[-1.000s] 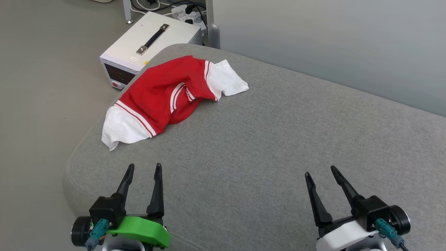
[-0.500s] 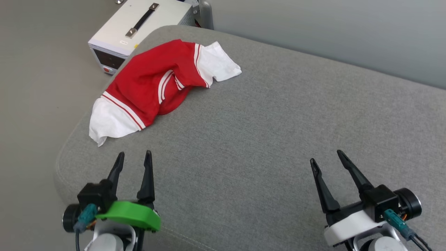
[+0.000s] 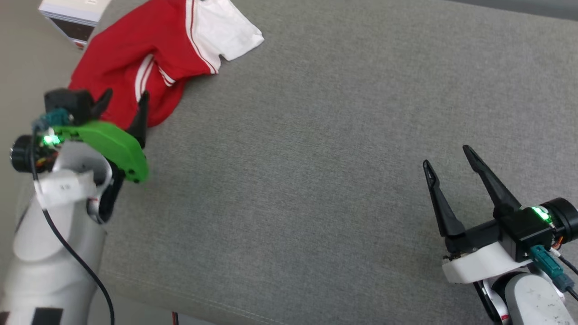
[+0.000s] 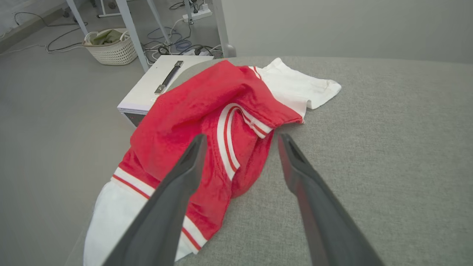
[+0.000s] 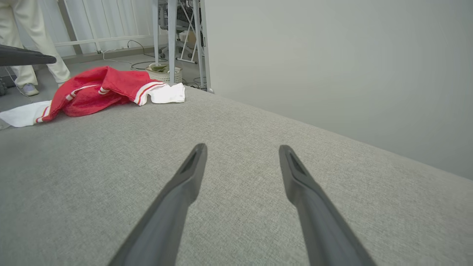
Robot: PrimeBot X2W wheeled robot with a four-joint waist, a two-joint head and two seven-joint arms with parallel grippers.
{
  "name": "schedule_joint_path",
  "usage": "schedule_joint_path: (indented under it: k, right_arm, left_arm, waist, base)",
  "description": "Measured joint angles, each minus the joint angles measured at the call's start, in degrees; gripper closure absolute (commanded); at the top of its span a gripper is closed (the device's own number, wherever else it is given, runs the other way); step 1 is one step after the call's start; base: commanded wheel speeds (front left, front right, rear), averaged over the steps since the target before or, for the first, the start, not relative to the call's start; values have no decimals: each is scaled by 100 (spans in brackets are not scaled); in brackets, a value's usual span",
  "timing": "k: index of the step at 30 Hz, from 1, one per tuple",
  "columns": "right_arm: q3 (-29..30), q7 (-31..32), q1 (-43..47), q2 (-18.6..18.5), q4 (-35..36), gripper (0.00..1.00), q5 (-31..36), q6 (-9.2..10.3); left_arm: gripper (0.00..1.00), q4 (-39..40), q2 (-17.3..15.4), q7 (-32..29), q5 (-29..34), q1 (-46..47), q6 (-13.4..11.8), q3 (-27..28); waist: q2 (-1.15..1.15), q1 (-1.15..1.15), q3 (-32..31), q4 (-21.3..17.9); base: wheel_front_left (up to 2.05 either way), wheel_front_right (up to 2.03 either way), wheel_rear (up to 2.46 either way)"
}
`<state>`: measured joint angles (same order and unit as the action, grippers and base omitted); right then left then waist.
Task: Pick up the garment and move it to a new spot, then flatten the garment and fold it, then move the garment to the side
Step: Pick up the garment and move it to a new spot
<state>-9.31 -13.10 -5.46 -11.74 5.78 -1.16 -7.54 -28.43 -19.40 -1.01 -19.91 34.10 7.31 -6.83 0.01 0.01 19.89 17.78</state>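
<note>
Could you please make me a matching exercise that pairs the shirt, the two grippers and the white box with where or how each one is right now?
Things:
1. garment
2. left gripper
3. right gripper
4. white box

Places or states:
A. open, over the bare grey cushion, away from the garment
B. crumpled at the grey cushion's edge
C. on the floor beside the grey cushion
D. open, aimed at the garment's red fold

Pairs: 1-B, 2-D, 3-A, 4-C

Parted fingers (image 5: 177, 199) over grey cushion (image 5: 240, 122), garment (image 5: 99, 90) well apart.
</note>
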Motion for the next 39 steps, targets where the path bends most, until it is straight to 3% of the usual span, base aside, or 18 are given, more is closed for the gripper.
schedule_joint_path:
  k: [6, 9, 19, 25, 26, 27, 32, 39]
  right_arm:
    - [-34, 79, -216, -56, 259, 0, 4, 0]
    - [-48, 82, -311, -56, 291, 0, 44, 0]
    - [-92, 71, -430, -44, 301, 0, 154, 0]
    - [-110, 67, -499, -53, 374, 0, 159, 0]
    - [-105, 68, -502, -57, 383, 0, 160, 0]
    - [-104, 73, -505, -57, 390, 0, 162, 0]
    - [-47, 76, -505, -62, 353, 0, 194, 0]
    - [69, 30, -478, 0, -14, 0, 198, 0]
  left_arm:
    - [0, -555, -878, -1241, -550, 1039, 1, -598]
    - [0, -744, -1132, -1647, -851, 1367, 1, -878]
    - [0, -1413, -1454, -2323, -1740, 1984, 1, -1173]
    - [0, -1823, -1539, -2493, -1862, 2313, 1, -1194]
    - [65, -1858, -1544, -2537, -1912, 2352, 1, -1209]
    - [100, -1864, -1549, -2573, -1990, 2371, -1, -1223]
    - [100, -1939, -1546, -2351, -2202, 2366, -7, -1315]
    - [100, -2143, -1434, -988, -2003, 2100, -1, -1448]
  waist:
    - [0, 0, 567, -291]
    - [0, 1, 830, -444]
    - [0, 0, 1493, -891]
    - [0, -1, 1709, -1033]
    - [0, -1, 1727, -1047]
    - [0, -1, 1737, -1057]
    - [0, -1, 1673, -1043]
    - [-1, 0, 1285, -1029]
  base:
    - [0, 0, 0]
    - [0, 0, 0]
    - [0, 0, 0]
    - [0, 0, 0]
    - [0, 0, 0]
    - [0, 0, 0]
    - [0, 0, 0]
    - [0, 0, 0]
